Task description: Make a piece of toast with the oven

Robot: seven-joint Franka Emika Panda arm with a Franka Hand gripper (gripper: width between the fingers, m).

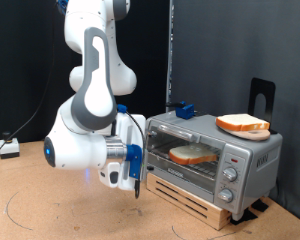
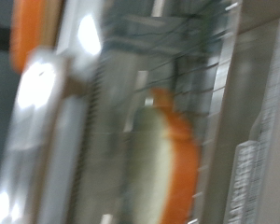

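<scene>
The silver oven (image 1: 235, 165) stands on a wooden base at the exterior view's right. Its glass door looks shut. The piece of toast (image 1: 193, 154) lies inside on the rack, seen through the glass. A near-identical second slice (image 1: 242, 124) lies on the oven's roof. My gripper (image 1: 136, 183) points nearly sideways just off the oven's front left corner and holds nothing that I can see. The wrist view is blurred: it shows the toast (image 2: 163, 163) with its orange crust behind the rack wires and a shiny bar (image 2: 37, 140) of the oven close by. The fingers are not clear in it.
A blue object (image 1: 183, 110) sits at the back of the oven's roof. A black stand (image 1: 260, 96) rises behind the oven. The two knobs (image 1: 229, 175) are on the oven's right front. A small box with cables (image 1: 6, 148) lies at the table's far left.
</scene>
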